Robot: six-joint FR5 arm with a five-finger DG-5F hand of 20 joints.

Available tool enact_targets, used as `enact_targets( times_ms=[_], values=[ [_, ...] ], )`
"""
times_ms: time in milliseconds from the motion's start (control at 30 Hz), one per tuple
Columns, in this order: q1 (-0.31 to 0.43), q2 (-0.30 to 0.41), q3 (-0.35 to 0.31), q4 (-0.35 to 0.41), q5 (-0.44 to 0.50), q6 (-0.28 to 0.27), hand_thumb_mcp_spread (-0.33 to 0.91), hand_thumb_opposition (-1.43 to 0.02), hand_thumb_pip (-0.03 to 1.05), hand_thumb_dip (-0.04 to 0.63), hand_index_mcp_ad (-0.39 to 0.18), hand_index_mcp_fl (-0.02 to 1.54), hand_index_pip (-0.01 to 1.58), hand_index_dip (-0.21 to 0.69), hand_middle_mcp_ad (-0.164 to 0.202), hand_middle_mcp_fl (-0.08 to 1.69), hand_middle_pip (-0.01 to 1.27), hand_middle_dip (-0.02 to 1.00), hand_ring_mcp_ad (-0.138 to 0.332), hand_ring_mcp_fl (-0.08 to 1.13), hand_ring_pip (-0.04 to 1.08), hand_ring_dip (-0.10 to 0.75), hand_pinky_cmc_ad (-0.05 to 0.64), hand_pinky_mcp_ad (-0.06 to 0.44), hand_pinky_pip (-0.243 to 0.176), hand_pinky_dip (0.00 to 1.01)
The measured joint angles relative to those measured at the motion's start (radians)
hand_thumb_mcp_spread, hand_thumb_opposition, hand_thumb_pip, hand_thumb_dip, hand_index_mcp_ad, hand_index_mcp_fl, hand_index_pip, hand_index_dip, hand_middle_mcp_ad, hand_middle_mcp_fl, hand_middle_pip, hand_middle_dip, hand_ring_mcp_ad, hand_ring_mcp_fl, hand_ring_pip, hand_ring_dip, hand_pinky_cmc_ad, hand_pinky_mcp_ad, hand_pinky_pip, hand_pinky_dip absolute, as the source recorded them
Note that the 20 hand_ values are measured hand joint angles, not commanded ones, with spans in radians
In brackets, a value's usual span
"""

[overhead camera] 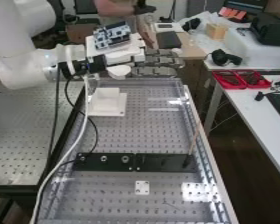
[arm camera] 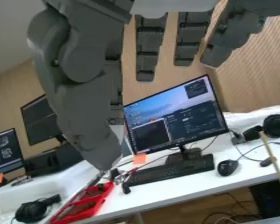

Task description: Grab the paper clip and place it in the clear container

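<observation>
White arm [overhead camera: 21, 37] enters the high view from the upper left, its hand [overhead camera: 157, 62] above the far end of the perforated bench [overhead camera: 117, 137]. The hand is open: fingers straight, side by side, pointing across the bench toward the white table [overhead camera: 240, 110]. In the wrist view the fingers [arm camera: 149, 52] hang straight, with the thumb [arm camera: 87, 107] apart from them and nothing gripped. A thin dark piece [overhead camera: 170, 204] lies on the bench near end, beyond a corner of the small white plate [overhead camera: 142, 183]; whether it is the paper clip cannot be told. A white block on a square base [overhead camera: 107, 111] stands on the bench just below the hand in the high view; which item is the clear container cannot be confirmed. Black strip [overhead camera: 164, 162] lies across the bench, three round pieces [overhead camera: 103, 158] along its left half. At its right end stands a thin stick [overhead camera: 194, 137], tilted. Red trays [overhead camera: 238, 79] rest on the white table. Wrist view records a monitor [arm camera: 197, 117], keyboard [arm camera: 170, 172], mouse [arm camera: 227, 167] and headphones [arm camera: 276, 125] on that table.
</observation>
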Motion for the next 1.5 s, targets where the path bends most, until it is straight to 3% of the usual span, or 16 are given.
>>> enact_targets(
  times_ms=[333,533,867,1200,1500],
  values=[
    [0.19,-0.02,-0.002,-0.014,0.184,-0.014,0.6,-0.97,0.5,0.284,-0.223,0.72,1.21,0.166,-0.002,0.22,0.14,0.17,0.134,0.05,0.1,0.054,0.309,0.157,-0.058,0.19],
    [0.256,-0.069,0.029,-0.016,0.25,-0.019,0.6,-0.97,0.5,0.284,-0.223,0.72,1.21,0.166,-0.002,0.22,0.14,0.17,0.134,0.05,0.1,0.054,0.309,0.157,-0.058,0.19],
    [0.291,-0.169,0.114,-0.06,0.324,-0.012,0.6,-0.97,0.5,0.284,-0.223,0.72,1.21,0.166,-0.002,0.22,0.14,0.17,0.134,0.05,0.1,0.054,0.309,0.157,-0.058,0.19],
    [0.317,-0.286,0.239,-0.171,0.346,-0.035,0.6,-0.97,0.5,0.284,-0.223,0.72,1.21,0.166,-0.002,0.22,0.14,0.17,0.134,0.05,0.1,0.054,0.309,0.159,-0.058,0.19],
    [0.337,-0.334,0.29,-0.223,0.363,-0.038,0.6,-0.97,0.5,0.284,-0.223,0.72,1.21,0.166,-0.002,0.22,0.14,0.17,0.134,0.05,0.1,0.054,0.309,0.157,-0.058,0.19]
  ],
)
